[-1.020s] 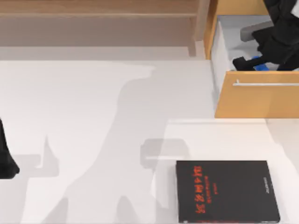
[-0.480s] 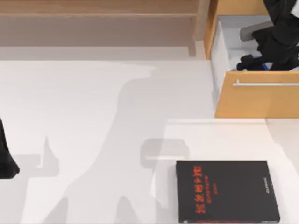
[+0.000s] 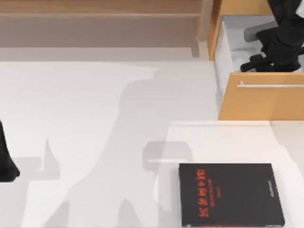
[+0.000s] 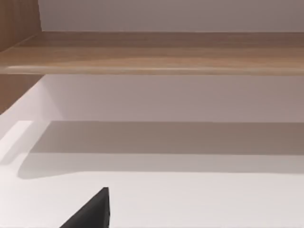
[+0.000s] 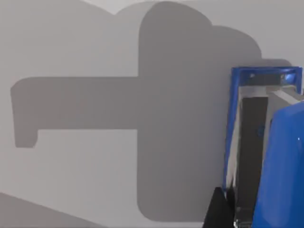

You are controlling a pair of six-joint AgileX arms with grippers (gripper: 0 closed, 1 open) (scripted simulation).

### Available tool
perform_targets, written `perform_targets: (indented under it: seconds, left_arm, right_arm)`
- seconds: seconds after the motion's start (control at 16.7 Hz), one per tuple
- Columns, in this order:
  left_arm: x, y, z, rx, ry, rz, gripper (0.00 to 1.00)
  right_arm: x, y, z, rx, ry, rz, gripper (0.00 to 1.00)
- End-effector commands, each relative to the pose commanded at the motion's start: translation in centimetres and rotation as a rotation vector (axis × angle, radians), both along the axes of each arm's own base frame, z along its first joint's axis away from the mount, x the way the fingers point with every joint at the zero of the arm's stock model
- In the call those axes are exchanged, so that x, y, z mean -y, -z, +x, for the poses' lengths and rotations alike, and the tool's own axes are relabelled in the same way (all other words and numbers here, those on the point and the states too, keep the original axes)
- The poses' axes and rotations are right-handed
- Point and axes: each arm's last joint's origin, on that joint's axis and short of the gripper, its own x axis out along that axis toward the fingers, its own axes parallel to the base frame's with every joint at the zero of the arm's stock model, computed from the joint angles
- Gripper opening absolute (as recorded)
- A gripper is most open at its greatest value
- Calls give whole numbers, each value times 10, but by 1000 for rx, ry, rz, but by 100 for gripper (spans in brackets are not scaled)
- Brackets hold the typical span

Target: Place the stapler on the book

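Observation:
The blue stapler (image 5: 280,156) lies on the pale floor of an open drawer and is seen close up in the right wrist view. My right gripper (image 3: 254,62) reaches down into that drawer at the table's back right, covering the stapler from above. It is open, and one dark fingertip (image 5: 216,211) stands right beside the stapler's long side. The black book (image 3: 231,194) with red lettering lies flat near the front right of the table. My left gripper (image 3: 5,166) is parked at the left edge.
The drawer's wooden front (image 3: 261,102) with a metal handle (image 3: 270,85) stands between my right gripper and the book. A wooden shelf (image 3: 95,14) runs along the back of the white tabletop (image 3: 95,118).
My right gripper has shifted a little to the right inside the drawer. The blue of the stapler, visible in the top view before, is now covered. The left arm and the book are unmoved.

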Motion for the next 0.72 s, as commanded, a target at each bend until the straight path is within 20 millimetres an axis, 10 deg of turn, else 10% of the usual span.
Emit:
perform_targets:
  seconds: [0.42,0.72]
  left_arm:
    - [0,0,0,0,0,0,100]
    - [0,0,0,0,0,0,100]
  right_arm:
    - [1,-11,0,26,2,5,0]
    - [5,-67,-9,167,-11,46,0]
